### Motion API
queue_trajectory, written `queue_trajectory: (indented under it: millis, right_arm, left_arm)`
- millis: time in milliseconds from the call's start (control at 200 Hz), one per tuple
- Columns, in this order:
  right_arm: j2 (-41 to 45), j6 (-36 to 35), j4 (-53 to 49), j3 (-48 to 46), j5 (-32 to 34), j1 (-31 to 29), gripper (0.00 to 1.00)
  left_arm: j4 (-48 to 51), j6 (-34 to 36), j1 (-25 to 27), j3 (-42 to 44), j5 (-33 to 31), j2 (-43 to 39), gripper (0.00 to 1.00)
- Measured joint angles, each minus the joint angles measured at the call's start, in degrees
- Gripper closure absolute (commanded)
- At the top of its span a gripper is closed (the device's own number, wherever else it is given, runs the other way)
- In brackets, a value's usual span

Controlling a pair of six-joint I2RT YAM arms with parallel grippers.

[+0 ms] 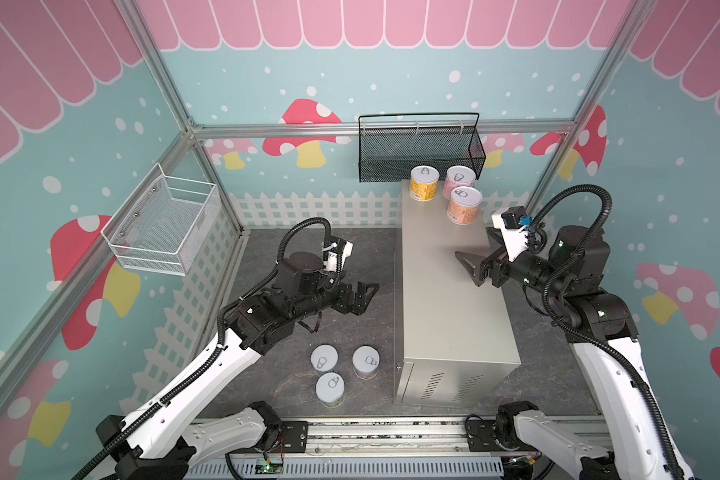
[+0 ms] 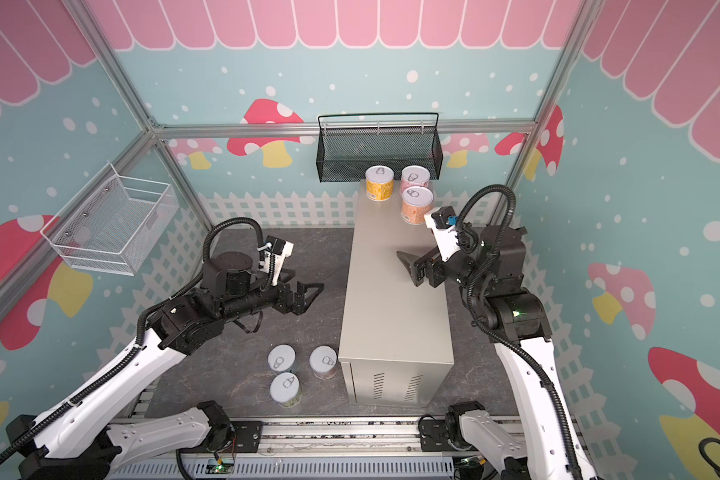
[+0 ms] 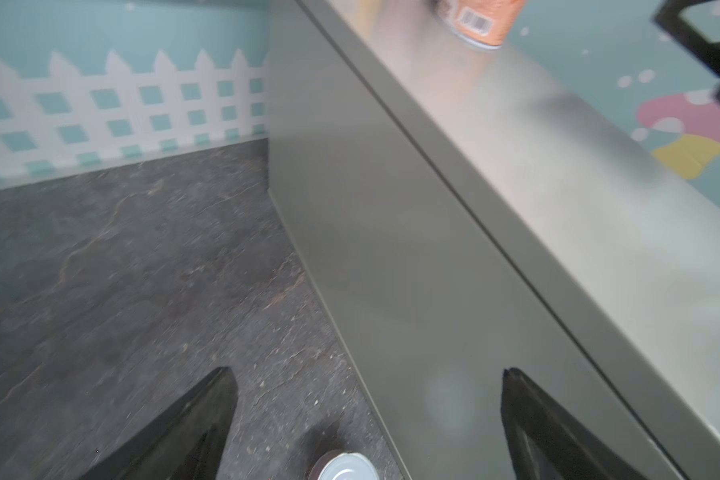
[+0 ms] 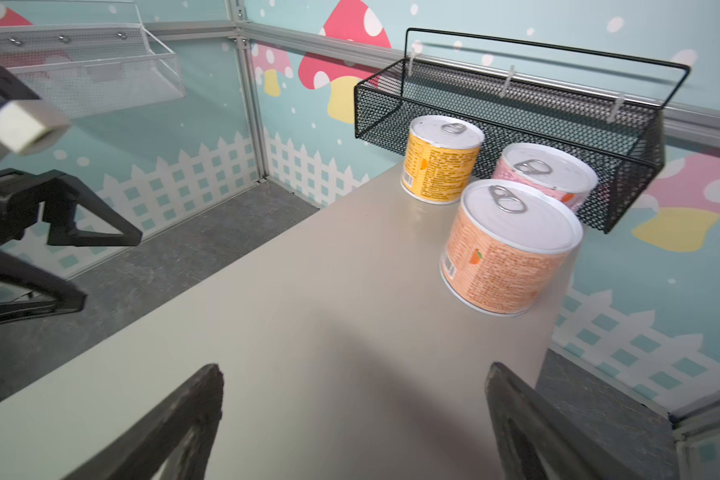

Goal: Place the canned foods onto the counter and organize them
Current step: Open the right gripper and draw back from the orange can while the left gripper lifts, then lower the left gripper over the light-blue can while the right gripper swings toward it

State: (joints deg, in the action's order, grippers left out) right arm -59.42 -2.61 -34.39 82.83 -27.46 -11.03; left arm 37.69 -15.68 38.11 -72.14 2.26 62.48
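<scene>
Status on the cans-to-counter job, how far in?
About halfway. Done: yellow-labelled can, pink-labelled can and orange-labelled can stand at the far end of the beige-grey metal cabinet top. In hand: nothing; left gripper and right gripper are both open and empty. Remaining: three silver-lidded cans on the dark floor beside the cabinet.

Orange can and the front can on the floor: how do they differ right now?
The orange can stands on the counter, at its far end by the yellow can and pink can; the front floor can stands on the dark floor left of the counter, not yet placed. The orange can's label is orange; the front floor can's looks pale yellow-green. Both stand upright, pull-tab lids up, untouched.
</scene>
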Motion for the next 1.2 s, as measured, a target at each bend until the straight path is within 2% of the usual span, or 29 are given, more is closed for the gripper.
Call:
queue_trajectory:
  millis: [205, 500, 831, 1036, 1201]
  right_arm:
    - [-7.74, -0.52, -4.87, 10.86, 3.65, -13.75, 0.01]
    - [-15.8, -1.9, -12.44, 18.27, 11.69, -28.24, 0.0]
    - [-23.06, -3.41, -18.43, 24.06, 21.16, -44.98, 0.0]
    - [-24.41, -3.63, -21.4, 24.85, 25.77, -50.69, 0.01]
    - [-24.61, -3.52, -23.76, 24.85, 28.41, -53.24, 0.01]
  left_arm:
    - [9.35, -5.95, -5.88, -1.2, -6.49, 0.7, 0.01]
    - [19.93, -12.57, -7.91, 0.85, -11.17, 0.46, 0.01]
    - [24.52, -23.67, -8.04, 13.42, -9.4, -1.11, 0.01]
    - [23.52, -27.82, -7.63, 19.71, -6.14, -1.6, 0.01]
    - [21.16, -30.1, -4.87, 23.21, -4.9, -1.14, 0.01]
